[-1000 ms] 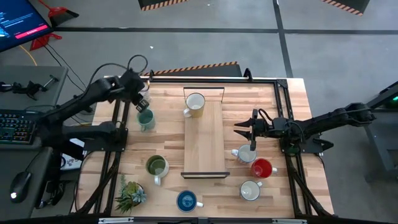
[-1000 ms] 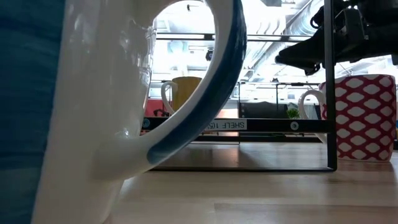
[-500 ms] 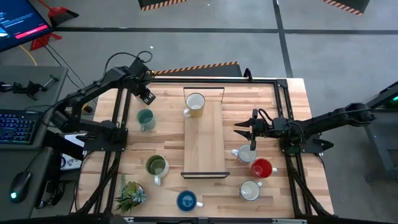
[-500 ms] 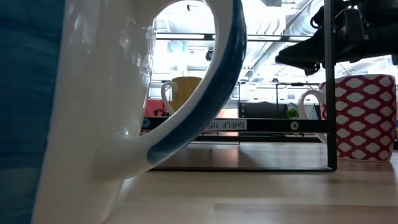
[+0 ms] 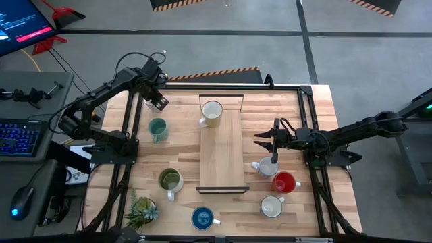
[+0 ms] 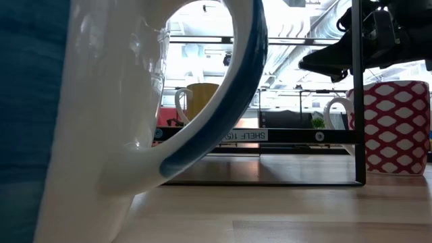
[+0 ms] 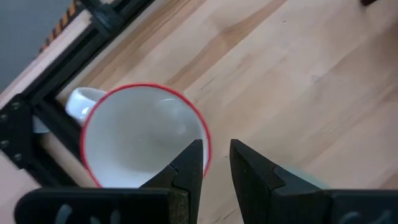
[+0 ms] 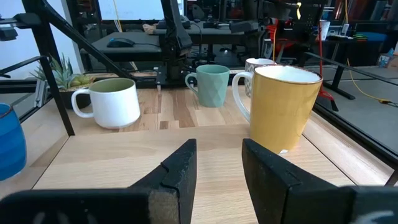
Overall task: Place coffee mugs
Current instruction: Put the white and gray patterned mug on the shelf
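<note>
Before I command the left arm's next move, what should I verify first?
1. Left end effector empty, jaws apart: ok.
2. White red-rimmed ceramic mug upright beneath it: ok.
3. Its finger clear of that mug's rim: cannot tell.
4. Teal-green ceramic mug standing clear of the left arm: ok.
5. Right end effector open and empty beside the wooden shelf board: ok.

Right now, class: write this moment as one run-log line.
left gripper: open, empty, over red-rimmed white mug | right gripper: open, empty, beside wooden shelf | yellow mug: on shelf
</note>
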Motion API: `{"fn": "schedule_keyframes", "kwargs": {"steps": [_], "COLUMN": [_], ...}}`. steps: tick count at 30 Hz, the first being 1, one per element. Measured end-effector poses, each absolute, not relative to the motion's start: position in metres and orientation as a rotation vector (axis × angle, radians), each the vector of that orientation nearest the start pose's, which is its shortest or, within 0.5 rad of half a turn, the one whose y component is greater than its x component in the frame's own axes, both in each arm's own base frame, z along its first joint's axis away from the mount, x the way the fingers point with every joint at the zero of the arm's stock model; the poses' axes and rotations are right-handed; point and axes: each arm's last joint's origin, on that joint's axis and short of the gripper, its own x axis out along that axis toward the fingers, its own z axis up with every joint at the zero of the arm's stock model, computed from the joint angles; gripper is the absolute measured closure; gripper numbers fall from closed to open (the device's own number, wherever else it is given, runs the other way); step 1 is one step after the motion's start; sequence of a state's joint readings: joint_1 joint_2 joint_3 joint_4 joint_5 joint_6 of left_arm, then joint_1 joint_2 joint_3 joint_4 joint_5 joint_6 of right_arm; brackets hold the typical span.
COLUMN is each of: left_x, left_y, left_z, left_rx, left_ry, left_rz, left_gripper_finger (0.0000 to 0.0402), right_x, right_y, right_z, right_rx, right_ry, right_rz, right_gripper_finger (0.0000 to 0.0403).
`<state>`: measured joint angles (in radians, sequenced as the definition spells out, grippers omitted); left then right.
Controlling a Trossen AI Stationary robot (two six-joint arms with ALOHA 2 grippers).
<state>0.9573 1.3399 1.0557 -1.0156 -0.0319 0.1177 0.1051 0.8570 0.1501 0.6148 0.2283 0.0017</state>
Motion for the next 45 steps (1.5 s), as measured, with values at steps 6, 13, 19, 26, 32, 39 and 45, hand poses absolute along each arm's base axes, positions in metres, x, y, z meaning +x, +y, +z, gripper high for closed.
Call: {"fn": "schedule_keyframes", "kwargs": {"steps": [6,13,19,26,32,39,45], "left_x": [0.135,0.135,0.137,0.143,0.146,0.150,0.152], "left_y": [0.194,0.194,0.197,0.205,0.209,0.214,0.217], "left_z": [0.256,0.255,0.246,0.230,0.221,0.208,0.200], "left_rx": [-0.517,-0.537,-0.569,-0.597,-0.615,-0.638,-0.640], "left_ry": [1.258,1.263,1.310,1.372,1.404,1.447,1.481], "left_rz": [0.772,0.781,0.770,0.742,0.730,0.709,0.685], "left_gripper_finger": [0.0332,0.0332,0.0332,0.0332,0.0332,0.0332,0.0332], "right_x": [0.168,0.168,0.168,0.168,0.168,0.168,0.168], "right_y": [0.011,0.011,0.011,0.011,0.011,0.011,0.011], "right_z": [0.180,0.180,0.180,0.180,0.180,0.180,0.180], "right_rx": [-0.014,-0.013,-0.013,-0.013,-0.012,-0.012,-0.012], "right_ry": [0.096,0.096,0.096,0.096,0.096,0.096,0.096], "right_rz": [-0.123,-0.123,-0.124,-0.123,-0.124,-0.124,-0.124], "right_gripper_finger": [0.0291,0.0291,0.0291,0.0291,0.0291,0.0291,0.0291]}}
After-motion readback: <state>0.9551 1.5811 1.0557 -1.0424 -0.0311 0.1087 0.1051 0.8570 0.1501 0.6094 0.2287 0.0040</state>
